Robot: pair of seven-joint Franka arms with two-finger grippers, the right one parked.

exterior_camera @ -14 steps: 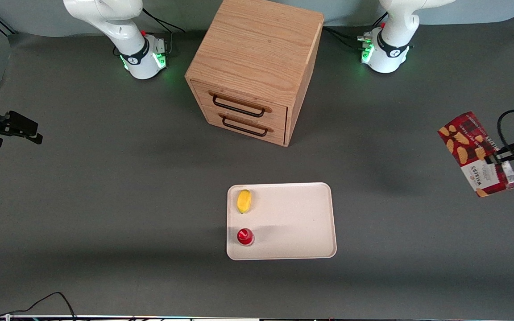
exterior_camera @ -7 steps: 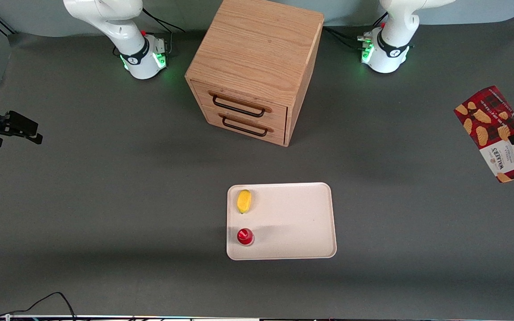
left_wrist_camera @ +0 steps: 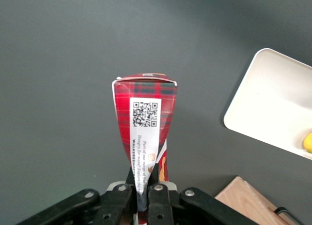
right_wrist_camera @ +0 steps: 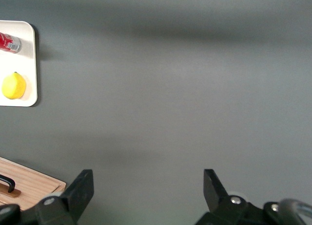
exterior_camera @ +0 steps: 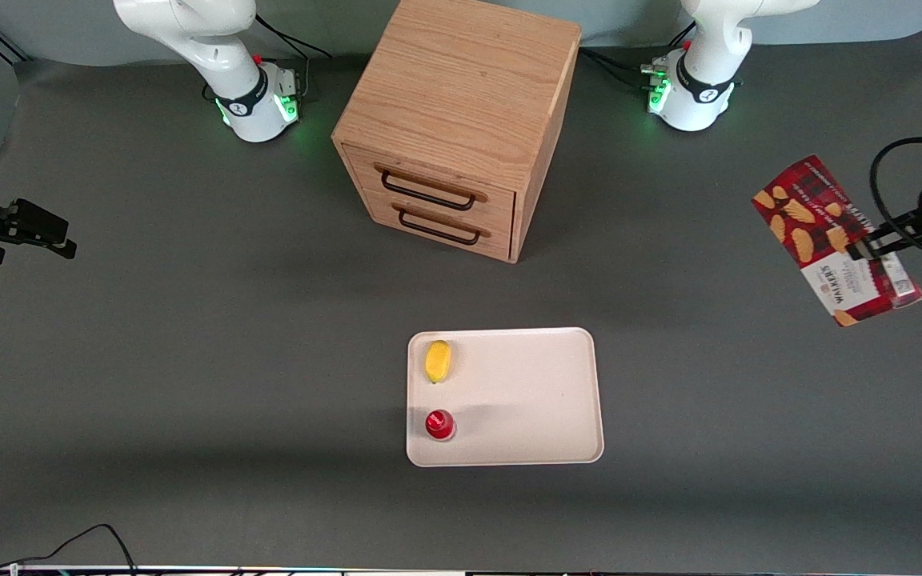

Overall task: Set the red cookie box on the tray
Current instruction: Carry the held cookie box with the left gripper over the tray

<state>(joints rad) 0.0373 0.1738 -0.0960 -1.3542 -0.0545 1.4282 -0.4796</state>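
Aloft toward the working arm's end of the table, the gripper [exterior_camera: 869,248] clamps the tilted red cookie box [exterior_camera: 833,238] above the dark mat, well apart from the tray [exterior_camera: 525,392], which carries a lemon [exterior_camera: 437,361] and a red-capped item [exterior_camera: 439,424].

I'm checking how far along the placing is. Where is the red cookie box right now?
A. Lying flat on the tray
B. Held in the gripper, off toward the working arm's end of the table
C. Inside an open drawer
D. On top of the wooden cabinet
B: the gripper is shut on the red cookie box, which is well clear of the tray.
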